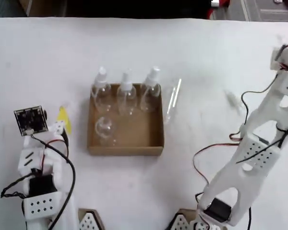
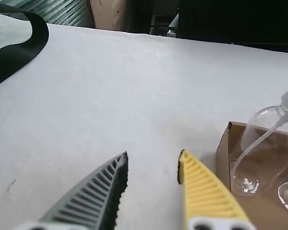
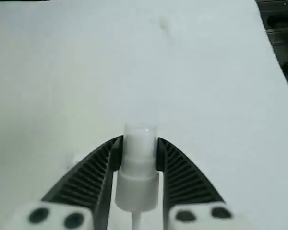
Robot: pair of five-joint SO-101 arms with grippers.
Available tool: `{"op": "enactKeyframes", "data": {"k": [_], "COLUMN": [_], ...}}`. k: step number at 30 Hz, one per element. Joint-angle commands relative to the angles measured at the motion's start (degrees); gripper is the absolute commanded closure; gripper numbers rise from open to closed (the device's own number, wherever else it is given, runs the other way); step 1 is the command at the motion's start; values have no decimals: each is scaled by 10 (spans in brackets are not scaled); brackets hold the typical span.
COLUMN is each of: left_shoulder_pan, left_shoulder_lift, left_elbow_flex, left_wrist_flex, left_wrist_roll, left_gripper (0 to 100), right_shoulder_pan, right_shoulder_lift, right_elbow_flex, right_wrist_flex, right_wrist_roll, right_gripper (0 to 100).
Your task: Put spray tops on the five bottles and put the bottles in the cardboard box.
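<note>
Two arms at a white table (image 1: 48,57); entries run left to right.

1. Left gripper (image 2: 153,158), one grey and one yellow ribbed finger. The claw is spread and holds nothing. It sits low over bare table just left of the box.
2. Shallow brown cardboard box (image 1: 126,149), centre of the table. Contents:
 - three clear plastic bottles with white spray tops, upright in a row along the far wall: left bottle (image 1: 102,93), middle bottle (image 1: 126,96), right bottle (image 1: 151,91);
 - one clear uncapped bottle (image 1: 104,128), upright in the near-left part with its mouth open.
3. Clear loose bottle (image 1: 170,103), lying on its side on the table just right of the box. It appears to have no top.
4. Small pale object (image 1: 232,99), on the table between the box and the right arm, too faint to name.
5. Right gripper (image 3: 139,143), black ribbed fingers. They pinch a white spray top (image 3: 138,177) by its collar, over bare table at the far right and well apart from the box.

Status, as judged: three of five bottles are finished. Still to do — top the uncapped bottle, then top and box the loose one. The held top likely goes on one of these.
</note>
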Motion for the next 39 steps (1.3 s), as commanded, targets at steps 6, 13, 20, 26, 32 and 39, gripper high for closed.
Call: {"op": "enactKeyframes", "data": {"k": [6, 13, 20, 26, 32, 39], "left_shoulder_pan": [7, 7, 7, 7, 7, 7], "left_shoulder_lift": [-7, -7, -7, -7, -7, -7], "left_elbow_flex": [-4, -4, -4, -4, -4, -4], "left_wrist_flex": [-18, -19, -19, -19, -19, -19], "left_wrist_roll": [-4, -4, -4, -4, -4, -4], "left_gripper": [835, 835, 835, 835, 835, 835], "right_shoulder_pan": [57, 25, -112, -134, -226, -248], "right_shoulder_lift": [-72, -212, -467, -737, -828, -720], "right_elbow_flex": [18, 364, 780, 1208, 1394, 1394], "right_wrist_flex": [20, 18, -8, -369, -476, -522], "right_wrist_roll": [-19, 27, 75, 64, 113, 132], "right_gripper": [983, 983, 982, 982, 982, 978]}}
